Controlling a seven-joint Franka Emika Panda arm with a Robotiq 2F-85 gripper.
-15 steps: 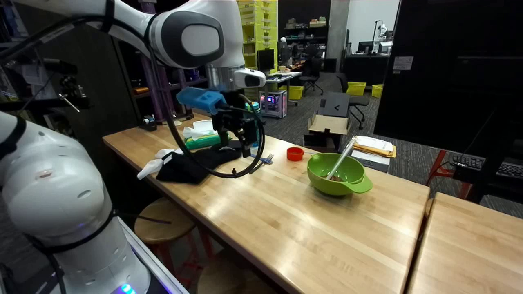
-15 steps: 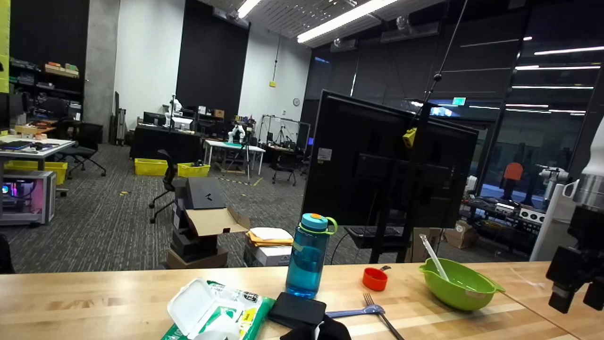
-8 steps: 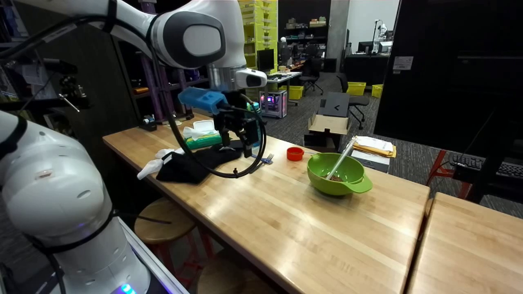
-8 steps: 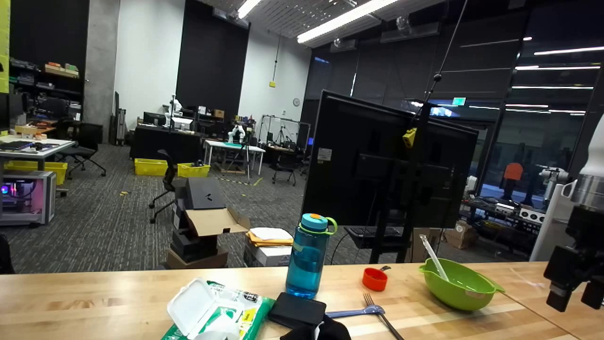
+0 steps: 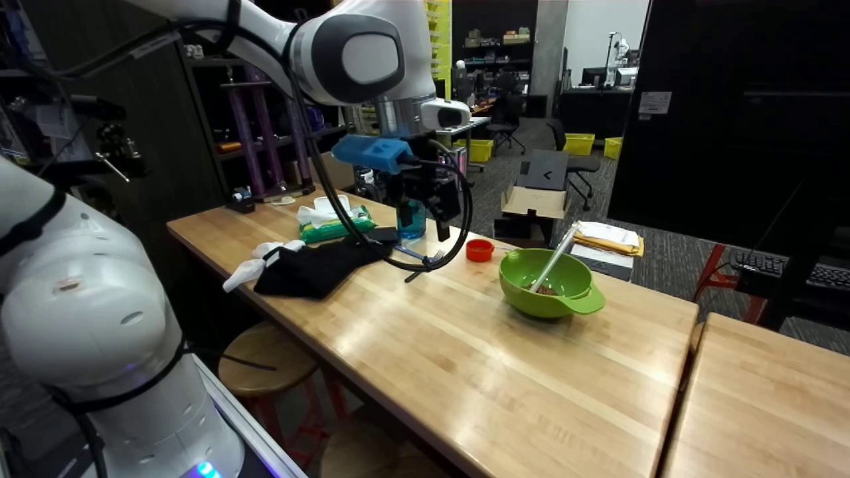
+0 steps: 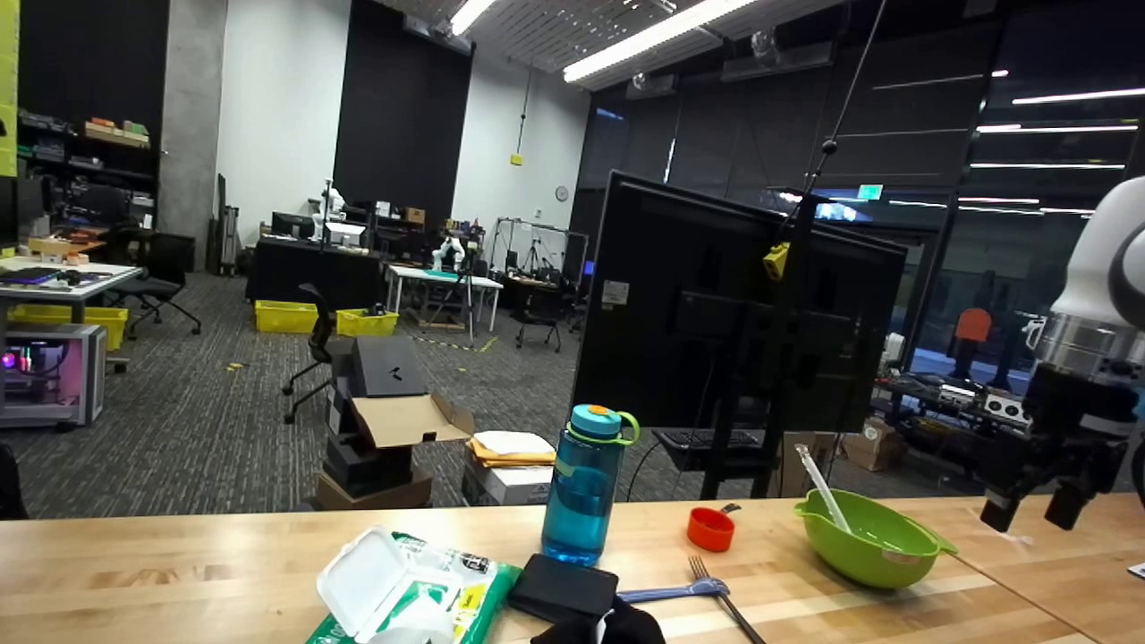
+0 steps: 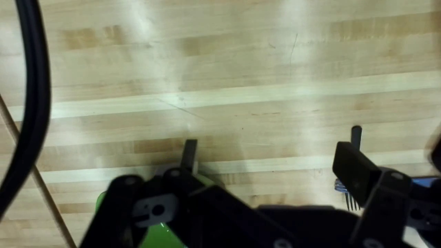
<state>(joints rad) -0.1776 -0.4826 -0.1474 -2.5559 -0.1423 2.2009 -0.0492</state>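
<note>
I've swung my black gripper (image 6: 1031, 512) nearer the round green bowl (image 6: 872, 556) by the far edge of the wooden table (image 5: 505, 372); fingers apart, empty.

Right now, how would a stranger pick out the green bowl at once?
On the wooden table in both exterior views, find the small red cup. Next to it stands a wider, round green bowl. Unlike the cup or the green packet, it has a pale stick leaning in it.
</note>
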